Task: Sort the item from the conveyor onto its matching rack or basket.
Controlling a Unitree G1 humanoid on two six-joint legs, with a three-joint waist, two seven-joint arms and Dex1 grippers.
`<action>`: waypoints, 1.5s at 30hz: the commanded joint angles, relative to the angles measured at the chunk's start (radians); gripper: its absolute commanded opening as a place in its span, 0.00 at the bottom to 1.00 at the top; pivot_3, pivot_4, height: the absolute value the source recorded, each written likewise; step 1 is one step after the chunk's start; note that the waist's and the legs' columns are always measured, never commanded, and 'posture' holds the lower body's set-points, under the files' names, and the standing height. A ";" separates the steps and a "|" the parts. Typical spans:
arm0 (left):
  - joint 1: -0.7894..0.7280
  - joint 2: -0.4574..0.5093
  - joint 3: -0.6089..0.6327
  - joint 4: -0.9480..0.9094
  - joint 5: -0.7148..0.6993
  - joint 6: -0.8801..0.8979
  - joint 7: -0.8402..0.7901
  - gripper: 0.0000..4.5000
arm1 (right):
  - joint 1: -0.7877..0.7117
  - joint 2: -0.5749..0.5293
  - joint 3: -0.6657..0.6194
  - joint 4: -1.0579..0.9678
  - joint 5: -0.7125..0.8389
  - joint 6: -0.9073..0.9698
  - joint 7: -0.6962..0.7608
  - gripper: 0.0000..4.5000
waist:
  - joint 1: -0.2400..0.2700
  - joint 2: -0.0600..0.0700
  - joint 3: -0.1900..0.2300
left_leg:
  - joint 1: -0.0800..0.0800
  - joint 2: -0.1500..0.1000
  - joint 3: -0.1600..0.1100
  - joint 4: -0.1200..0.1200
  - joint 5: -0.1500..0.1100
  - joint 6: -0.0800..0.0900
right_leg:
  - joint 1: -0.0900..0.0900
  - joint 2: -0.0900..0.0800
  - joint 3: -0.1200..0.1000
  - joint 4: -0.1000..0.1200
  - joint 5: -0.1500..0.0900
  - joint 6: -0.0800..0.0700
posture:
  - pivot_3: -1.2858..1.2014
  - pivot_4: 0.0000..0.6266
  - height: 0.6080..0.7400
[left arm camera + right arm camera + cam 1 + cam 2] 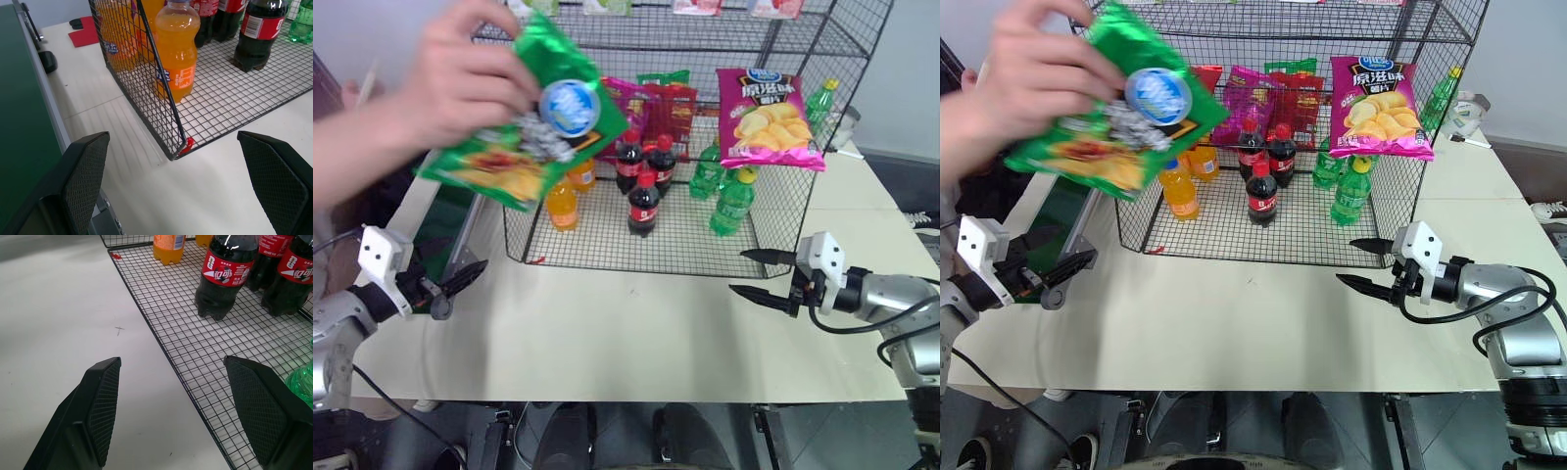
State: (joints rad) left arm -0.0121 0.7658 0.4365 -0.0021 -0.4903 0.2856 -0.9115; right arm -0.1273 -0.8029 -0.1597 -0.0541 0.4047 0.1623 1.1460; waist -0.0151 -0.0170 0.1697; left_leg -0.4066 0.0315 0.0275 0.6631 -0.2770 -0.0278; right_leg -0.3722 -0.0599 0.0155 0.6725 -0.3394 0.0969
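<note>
A person's hand [460,78] holds the shiny green crisp bag [533,122] in the air, above the table's left side and in front of the black wire rack [597,240]. The dark green conveyor [19,122] runs along the table's left edge, below the bag. My left gripper [460,279] hovers open and empty beside the conveyor's end, pointing toward the rack's near left corner [176,152]. At the right, my right gripper [739,272] is open and empty too, just in front of the rack's bottom tier [195,347].
The rack's bottom tier holds cola bottles [644,204], orange soda bottles [562,204] and green bottles [732,201]. A magenta crisp bag [769,117] hangs at its front right, with red bags [666,108] behind. Bare pale table [626,333] lies between my grippers.
</note>
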 commanded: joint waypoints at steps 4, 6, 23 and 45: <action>-0.002 0.000 0.016 -0.008 -0.002 -0.028 0.001 1.00 | -0.017 -0.003 -0.001 -0.009 -0.003 -0.021 0.004 0.78 | 0.000 0.000 0.000 | 0.000 0.000 0.000 0.000 0.000 0.000 | 0.000 0.000 0.000 0.000 0.000 0.000 | 0.52 0.24 0.99; -0.003 -0.002 0.015 -0.007 -0.002 -0.029 0.003 1.00 | -0.021 -0.002 0.000 -0.005 -0.004 -0.021 0.004 0.78 | 0.000 0.000 0.000 | 0.000 0.000 0.000 0.000 0.000 0.000 | 0.000 0.000 0.000 0.000 0.000 0.000 | 0.52 0.24 0.99; -0.021 -0.018 0.028 0.023 0.006 -0.027 0.060 1.00 | -0.043 -0.003 0.022 -0.008 -0.004 -0.014 0.008 0.78 | 0.002 0.000 0.000 | 0.000 0.000 0.000 0.001 0.000 0.000 | 0.000 0.000 0.000 0.001 0.000 0.000 | 0.52 0.24 0.99; -0.013 -0.004 0.086 -0.049 -0.128 0.227 0.112 1.00 | -0.040 -0.004 0.028 -0.007 -0.001 -0.011 0.017 0.78 | 0.000 0.000 0.000 | 0.000 0.000 0.000 0.001 0.000 0.000 | 0.000 0.000 0.000 0.003 0.000 0.000 | 0.52 0.24 0.99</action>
State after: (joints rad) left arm -0.0303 0.7441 0.4874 -0.0149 -0.6004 0.5091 -0.7906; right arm -0.1565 -0.8031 -0.1251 -0.0386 0.3948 0.1598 1.1591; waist -0.0152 -0.0172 0.1696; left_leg -0.4064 0.0316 0.0275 0.6643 -0.2770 -0.0279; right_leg -0.3726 -0.0598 0.0157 0.6750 -0.3394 0.0969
